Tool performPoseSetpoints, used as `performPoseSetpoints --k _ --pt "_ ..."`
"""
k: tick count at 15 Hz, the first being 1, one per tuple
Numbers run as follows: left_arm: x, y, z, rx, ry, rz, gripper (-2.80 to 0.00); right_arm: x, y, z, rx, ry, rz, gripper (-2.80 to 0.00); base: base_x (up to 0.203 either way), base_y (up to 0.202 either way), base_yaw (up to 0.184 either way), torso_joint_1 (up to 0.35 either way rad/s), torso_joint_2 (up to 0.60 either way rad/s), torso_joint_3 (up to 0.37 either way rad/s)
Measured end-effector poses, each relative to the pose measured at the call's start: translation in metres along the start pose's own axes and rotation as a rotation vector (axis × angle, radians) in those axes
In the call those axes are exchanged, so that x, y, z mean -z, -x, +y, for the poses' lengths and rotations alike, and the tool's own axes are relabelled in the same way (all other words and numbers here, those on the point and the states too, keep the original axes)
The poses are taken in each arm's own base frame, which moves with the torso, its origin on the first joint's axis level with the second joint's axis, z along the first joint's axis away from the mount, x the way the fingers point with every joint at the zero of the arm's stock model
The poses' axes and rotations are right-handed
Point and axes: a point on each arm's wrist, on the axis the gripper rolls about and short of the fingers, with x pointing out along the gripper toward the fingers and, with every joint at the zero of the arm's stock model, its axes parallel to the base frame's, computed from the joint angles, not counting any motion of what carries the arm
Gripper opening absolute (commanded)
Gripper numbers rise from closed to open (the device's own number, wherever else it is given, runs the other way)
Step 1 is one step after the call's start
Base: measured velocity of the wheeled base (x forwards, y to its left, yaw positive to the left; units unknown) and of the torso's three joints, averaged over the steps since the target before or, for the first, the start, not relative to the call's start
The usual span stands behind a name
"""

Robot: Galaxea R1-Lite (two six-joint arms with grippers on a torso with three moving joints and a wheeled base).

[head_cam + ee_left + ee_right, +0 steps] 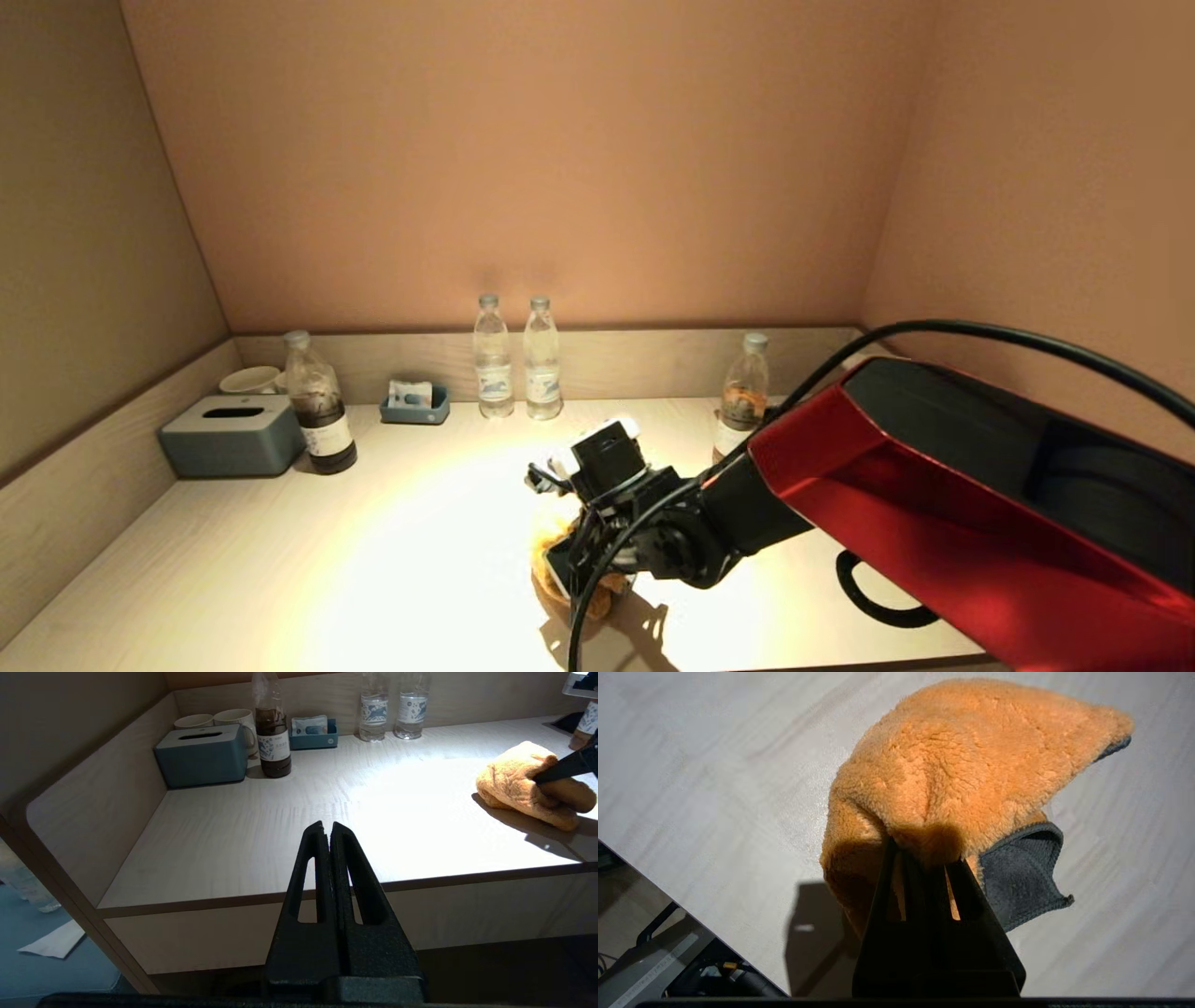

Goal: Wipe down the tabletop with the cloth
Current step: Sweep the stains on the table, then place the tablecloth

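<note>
Right gripper is clamped on a fold of the cloth, its fingers pinched together with the orange pile bunched over their tips. That one cloth lies on the tabletop directly beneath the gripper, near the front edge.

Count beyond the gripper, along the back rim: two clear water bottles side by side, two bottles with dark contents, one beside the tissue box and one close behind the arm, two cups, one small blue tray.

From the head, the arm's black wrist and gripper hide much of the cloth; the wrist view alone shows its dark backing. Left gripper, fingers pressed together and holding nothing, hangs off the table's front edge.
</note>
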Motion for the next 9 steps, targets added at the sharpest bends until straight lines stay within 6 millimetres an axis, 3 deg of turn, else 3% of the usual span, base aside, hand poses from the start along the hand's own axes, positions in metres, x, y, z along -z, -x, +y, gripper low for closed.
performPoseSetpoints --k 4,9 --pt "-0.023 -0.008 0.002 0.011 0.081 0.049 -2.80 -0.021 0.001 0.005 -0.009 0.010 -0.116 -2.80 0.000 0.000 0.000 0.000 0.00 0.000" --pt "-0.045 -0.033 0.004 0.033 0.146 0.085 -2.80 -0.067 -0.007 0.048 -0.065 0.071 -0.295 -2.80 0.000 0.000 0.000 0.000 0.00 0.000"
